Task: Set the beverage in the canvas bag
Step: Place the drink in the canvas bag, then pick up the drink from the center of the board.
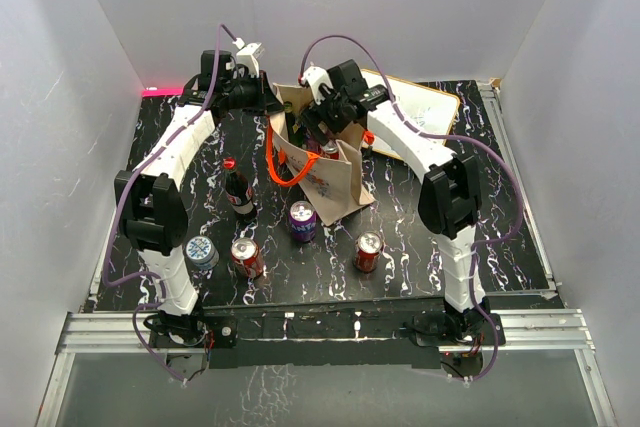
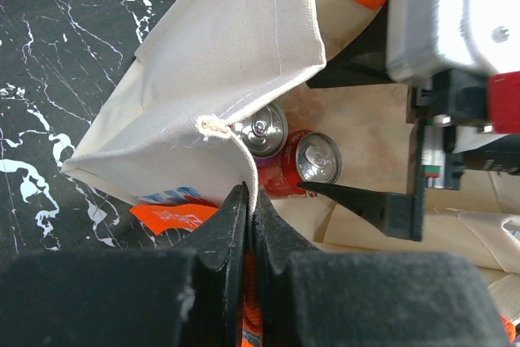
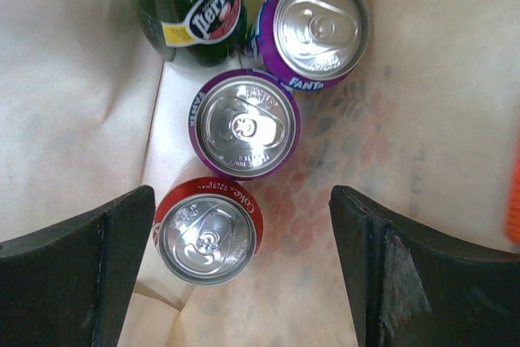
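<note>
The canvas bag (image 1: pixel 335 182) stands mid-table with its mouth open. My left gripper (image 2: pixel 249 201) is shut on the bag's rim (image 2: pixel 236 140), with cloth pinched between its fingers. My right gripper (image 3: pixel 242 201) hangs open inside the bag, nothing between its pads. Just below it a red Coke can (image 3: pixel 207 233) stands upright on the bag floor, close beside the left finger (image 3: pixel 89 258). Two purple Fanta cans (image 3: pixel 245 123) (image 3: pixel 317 26) and a green Perrier bottle (image 3: pixel 195 14) stand further in.
On the table in front of the bag stand a dark bottle with a red cap (image 1: pixel 238 190), a purple can (image 1: pixel 302 220), two red cans (image 1: pixel 247 257) (image 1: pixel 368 251) and a blue-topped can (image 1: pixel 201 252). A pale board (image 1: pixel 430 107) lies at the back right.
</note>
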`<state>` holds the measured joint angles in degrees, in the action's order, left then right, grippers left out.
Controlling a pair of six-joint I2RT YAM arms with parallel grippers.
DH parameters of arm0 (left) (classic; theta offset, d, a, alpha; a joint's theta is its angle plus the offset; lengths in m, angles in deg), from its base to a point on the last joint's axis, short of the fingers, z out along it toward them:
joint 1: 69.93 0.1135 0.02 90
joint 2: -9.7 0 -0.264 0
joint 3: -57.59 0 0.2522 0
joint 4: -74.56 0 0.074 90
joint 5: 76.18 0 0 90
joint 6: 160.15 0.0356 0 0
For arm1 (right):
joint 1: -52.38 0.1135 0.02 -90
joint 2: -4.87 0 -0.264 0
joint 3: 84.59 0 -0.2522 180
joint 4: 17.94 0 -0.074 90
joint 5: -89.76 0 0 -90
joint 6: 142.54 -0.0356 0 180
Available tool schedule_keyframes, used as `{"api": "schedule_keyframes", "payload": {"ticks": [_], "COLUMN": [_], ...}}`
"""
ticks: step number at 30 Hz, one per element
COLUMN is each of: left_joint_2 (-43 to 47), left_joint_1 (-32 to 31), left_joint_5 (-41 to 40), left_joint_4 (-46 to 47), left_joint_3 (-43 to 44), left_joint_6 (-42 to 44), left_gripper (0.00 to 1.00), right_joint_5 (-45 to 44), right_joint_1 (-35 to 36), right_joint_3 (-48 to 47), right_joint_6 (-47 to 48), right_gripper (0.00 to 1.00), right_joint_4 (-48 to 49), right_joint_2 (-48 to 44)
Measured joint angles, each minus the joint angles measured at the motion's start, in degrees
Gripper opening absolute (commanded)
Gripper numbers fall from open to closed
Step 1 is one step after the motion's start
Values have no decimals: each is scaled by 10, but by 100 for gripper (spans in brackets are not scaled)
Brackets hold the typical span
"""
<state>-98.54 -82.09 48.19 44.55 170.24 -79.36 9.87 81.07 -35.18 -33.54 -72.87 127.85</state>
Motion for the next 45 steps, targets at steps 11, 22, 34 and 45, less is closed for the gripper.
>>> {"api": "schedule_keyframes", "payload": {"ticks": [11, 22, 34, 45], "left_joint_2": [-2, -36, -38, 6], "left_joint_1": [0, 0, -1, -1], "left_joint_5": [-9, -18, -37, -46], "left_joint_4": [9, 17, 30, 56], "left_joint_3": [0, 39, 41, -24], "left_joint_6": [-28, -75, -90, -92], "left_gripper": [0, 0, 0, 0], "right_joint_5": [15, 52, 76, 76], "right_joint_1": [-3, -4, -5, -5], "right_joint_3": [-54, -30, 253, 501], "right_joint_6": [-12, -25, 37, 72], "right_gripper": [92, 92, 94, 92], "right_joint_4": [-20, -56, -123, -143], "right_joint_2": [-19, -178, -530, -592]}}
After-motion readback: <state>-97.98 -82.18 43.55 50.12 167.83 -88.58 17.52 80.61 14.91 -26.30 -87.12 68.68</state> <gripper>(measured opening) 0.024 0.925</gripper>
